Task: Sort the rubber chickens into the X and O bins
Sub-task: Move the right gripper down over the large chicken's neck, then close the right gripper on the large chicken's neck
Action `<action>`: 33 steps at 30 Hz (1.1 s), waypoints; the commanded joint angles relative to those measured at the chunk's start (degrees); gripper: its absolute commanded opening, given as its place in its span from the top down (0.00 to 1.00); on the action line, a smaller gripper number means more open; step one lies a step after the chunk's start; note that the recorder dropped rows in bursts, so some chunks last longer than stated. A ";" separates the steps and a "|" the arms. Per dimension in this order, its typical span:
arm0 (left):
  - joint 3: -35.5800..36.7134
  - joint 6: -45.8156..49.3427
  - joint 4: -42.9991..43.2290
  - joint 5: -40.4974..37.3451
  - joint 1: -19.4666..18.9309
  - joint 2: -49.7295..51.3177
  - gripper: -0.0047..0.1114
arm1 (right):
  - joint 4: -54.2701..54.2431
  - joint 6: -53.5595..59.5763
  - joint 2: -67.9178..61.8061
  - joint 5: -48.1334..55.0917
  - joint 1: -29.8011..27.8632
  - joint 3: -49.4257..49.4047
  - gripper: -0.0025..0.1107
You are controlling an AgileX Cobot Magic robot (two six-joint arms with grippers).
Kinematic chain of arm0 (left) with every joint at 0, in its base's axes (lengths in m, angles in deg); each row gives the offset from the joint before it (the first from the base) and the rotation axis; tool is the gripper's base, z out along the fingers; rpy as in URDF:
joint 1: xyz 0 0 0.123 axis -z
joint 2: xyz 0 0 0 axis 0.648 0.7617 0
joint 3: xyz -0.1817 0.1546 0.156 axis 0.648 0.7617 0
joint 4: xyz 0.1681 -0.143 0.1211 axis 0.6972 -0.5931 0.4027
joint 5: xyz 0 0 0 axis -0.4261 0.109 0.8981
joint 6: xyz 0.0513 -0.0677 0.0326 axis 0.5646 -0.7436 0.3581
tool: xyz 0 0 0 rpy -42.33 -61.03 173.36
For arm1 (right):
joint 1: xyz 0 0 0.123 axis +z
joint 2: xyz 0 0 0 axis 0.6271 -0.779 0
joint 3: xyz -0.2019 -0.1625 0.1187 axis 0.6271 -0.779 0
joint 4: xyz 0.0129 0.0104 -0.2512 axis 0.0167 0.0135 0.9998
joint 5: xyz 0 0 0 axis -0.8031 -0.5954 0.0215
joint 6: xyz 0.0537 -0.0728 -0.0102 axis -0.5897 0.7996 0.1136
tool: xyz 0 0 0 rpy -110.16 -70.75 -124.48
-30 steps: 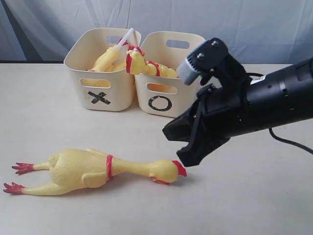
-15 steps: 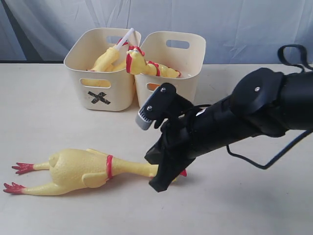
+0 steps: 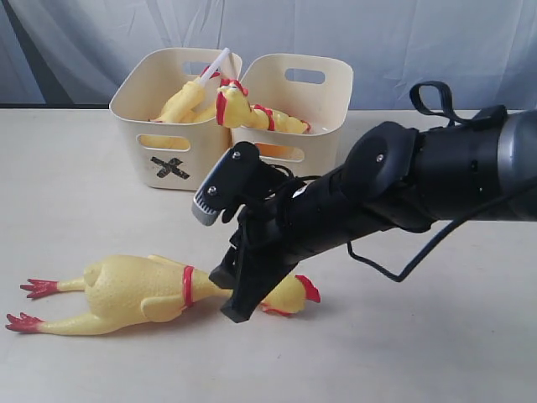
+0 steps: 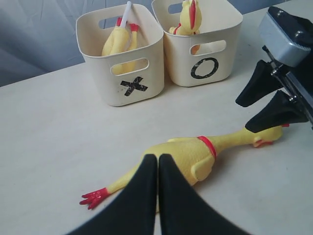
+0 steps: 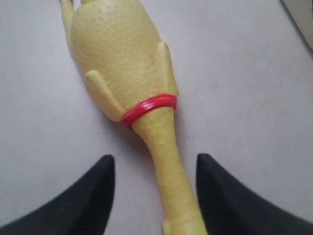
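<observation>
Exterior view: long chicken [image 3: 134, 290] flat on the table [image 3: 75, 210], in front of the bins and well apart from them, red feet toward the left, head toward the right. Right gripper [image 3: 231, 292] still above the neck, between the red ring [image 3: 189, 285] and the head, arm stretched in from the right across the middle. Behind, X bin [image 3: 134, 159] and O bin [image 3: 329, 117] side by side, touching or nearly so; O mark hidden here by the arm. In the X bin, a small chicken [image 3: 180, 102] with a white tube [image 3: 216, 65] poking up past the rim. Third chicken [image 3: 239, 107] at the rims where the two bins meet, head up, body in the O bin.

Right wrist view: fingers [image 5: 93, 196] spread wide, one on each side of the neck, bare table showing in both gaps, no contact. Ring just beyond the tips, body farther on.

Left wrist view: left gripper [image 4: 157, 161] with fingers pressed tight together, nothing between them, pointing toward the leg end of the long chicken; no contact with it. Black X and O both plain on the near walls of the bins from here.
</observation>
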State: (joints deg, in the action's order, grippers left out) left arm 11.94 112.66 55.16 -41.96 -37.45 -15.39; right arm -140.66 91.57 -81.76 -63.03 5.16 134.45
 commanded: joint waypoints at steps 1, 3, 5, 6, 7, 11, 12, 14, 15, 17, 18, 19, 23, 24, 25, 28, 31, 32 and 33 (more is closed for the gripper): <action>0.17 -0.28 0.16 0.08 0.69 -0.37 0.95 | 0.41 0.28 -1.12 -2.90 0.08 0.38 0.44; 0.17 -0.28 0.29 0.08 1.22 -0.37 0.95 | 1.12 0.28 -1.98 -4.65 0.08 0.38 0.44; 0.17 -0.28 0.82 0.08 1.95 -0.37 0.95 | 2.07 0.28 -2.98 -5.14 0.08 0.38 0.44; 0.17 -0.28 1.30 0.08 2.24 -0.37 0.95 | 2.36 0.28 -3.50 -5.13 0.08 0.38 0.44; 0.17 -0.55 1.57 0.08 2.38 -0.37 0.95 | 2.51 0.28 -4.00 -5.13 0.08 0.38 0.44; 0.17 -1.72 2.63 0.39 2.38 -0.37 0.95 | 2.51 0.28 -6.58 -4.78 0.08 0.38 0.44; 0.17 -1.72 2.63 0.39 2.38 -0.37 0.95 | 2.51 0.46 -7.18 -4.78 0.08 0.38 0.44; 0.17 -1.72 2.63 0.39 2.38 -0.37 0.95 | 2.51 1.64 -8.29 -4.69 0.08 0.38 0.44; 0.17 -1.72 2.63 0.39 2.38 -0.37 0.95 | 2.51 2.33 -8.84 -4.69 0.08 0.42 0.44; 0.17 -1.72 2.63 0.39 2.38 -0.37 0.95 | 2.60 3.12 -9.77 -4.94 0.08 0.65 0.44; 0.17 -1.72 2.63 0.39 2.38 -0.37 0.95 | 2.60 3.44 -10.30 -5.67 0.08 0.65 0.44; 0.17 -1.72 2.63 0.39 2.38 -0.37 0.95 | 2.81 4.15 -10.67 -6.26 0.08 0.65 0.44; 0.17 -1.72 2.63 0.39 2.38 -0.37 0.95 | 3.80 4.44 -11.97 -7.23 0.08 0.65 0.47; 0.17 -1.72 2.63 0.39 2.38 -0.37 0.95 | 3.95 4.70 -12.45 -7.23 0.08 0.65 0.49; 0.17 -1.72 2.63 0.39 2.38 -0.37 0.95 | 4.05 4.96 -12.71 -7.38 0.08 0.65 0.52; 0.17 -1.72 2.63 0.39 2.38 -0.37 0.95 | 4.05 5.53 -13.13 -7.38 0.08 0.65 0.63; 0.17 -1.72 2.63 0.39 2.38 -0.37 0.95 | 4.05 5.53 -13.13 -7.38 0.08 0.65 0.81; 0.17 -1.72 2.63 0.39 2.38 -0.37 0.95 | 4.05 5.53 -13.13 -7.38 0.08 0.65 0.86; 0.17 -1.72 2.63 0.39 2.38 -0.37 0.95 | 4.05 5.53 -13.13 -7.38 0.08 0.65 0.94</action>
State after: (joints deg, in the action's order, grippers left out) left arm 12.06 111.31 57.78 -42.00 -35.47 -15.48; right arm -136.57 96.97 -94.63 -70.74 5.20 134.98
